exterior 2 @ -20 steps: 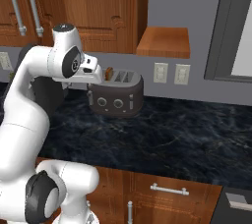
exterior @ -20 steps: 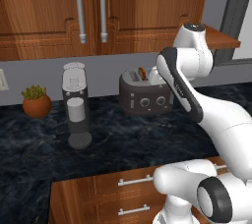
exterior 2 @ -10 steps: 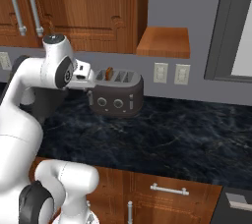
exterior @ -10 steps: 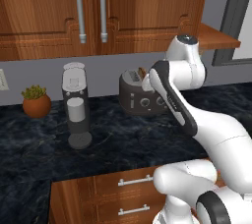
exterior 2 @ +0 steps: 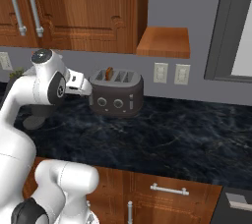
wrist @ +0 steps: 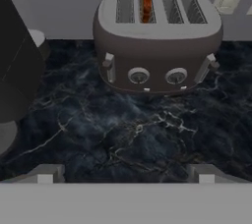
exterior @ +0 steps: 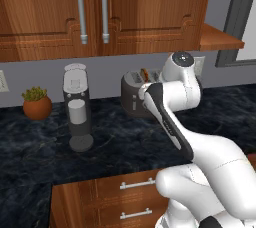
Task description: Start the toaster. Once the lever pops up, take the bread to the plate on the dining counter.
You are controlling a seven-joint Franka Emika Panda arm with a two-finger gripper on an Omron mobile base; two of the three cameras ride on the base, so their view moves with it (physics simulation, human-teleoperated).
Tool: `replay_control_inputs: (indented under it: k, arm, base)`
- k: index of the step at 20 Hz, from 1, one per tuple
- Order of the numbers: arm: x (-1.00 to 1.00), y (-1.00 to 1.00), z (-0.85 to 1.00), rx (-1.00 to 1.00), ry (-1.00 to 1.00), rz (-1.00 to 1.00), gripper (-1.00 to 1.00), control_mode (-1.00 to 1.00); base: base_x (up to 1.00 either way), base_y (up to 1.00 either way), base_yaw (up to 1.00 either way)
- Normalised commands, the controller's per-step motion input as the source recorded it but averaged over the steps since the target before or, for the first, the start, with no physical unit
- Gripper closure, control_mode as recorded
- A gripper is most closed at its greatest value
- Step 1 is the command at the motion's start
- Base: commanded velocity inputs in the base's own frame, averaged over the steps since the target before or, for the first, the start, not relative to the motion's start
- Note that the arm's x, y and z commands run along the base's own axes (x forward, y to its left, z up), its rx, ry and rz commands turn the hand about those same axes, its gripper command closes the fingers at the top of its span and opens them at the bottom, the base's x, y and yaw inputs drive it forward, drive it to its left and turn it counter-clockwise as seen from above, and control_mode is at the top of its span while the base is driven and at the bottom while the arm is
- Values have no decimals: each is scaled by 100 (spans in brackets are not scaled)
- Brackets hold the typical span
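Dark grey toaster (wrist: 157, 41) on the black marbled counter (wrist: 133, 134), bread (wrist: 145, 3) upright in a slot.
Gripper (wrist: 125, 176) spread wide, holding nothing, facing the toaster front, well apart from it. Lever (wrist: 109, 67) on the front's left edge. Coffee machine (exterior: 77, 107) stands to the toaster's left.

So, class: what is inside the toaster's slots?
One bread slice stands upright in a slot of the toaster, left of centre in the hand view, its top edge poking above the silver top. The other slots look dark; their depths and the slice's lower part are hidden.
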Motion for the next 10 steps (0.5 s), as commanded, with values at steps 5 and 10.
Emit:
replay_control_inputs:
  k: [5,10]
  arm:
    - [0,10,-11,0,-4,-13,-100,-100]
    - [0,1,-2,0,-1,-9,-100,-100]
  base:
    - [0,0,0]
    - [0,0,0]
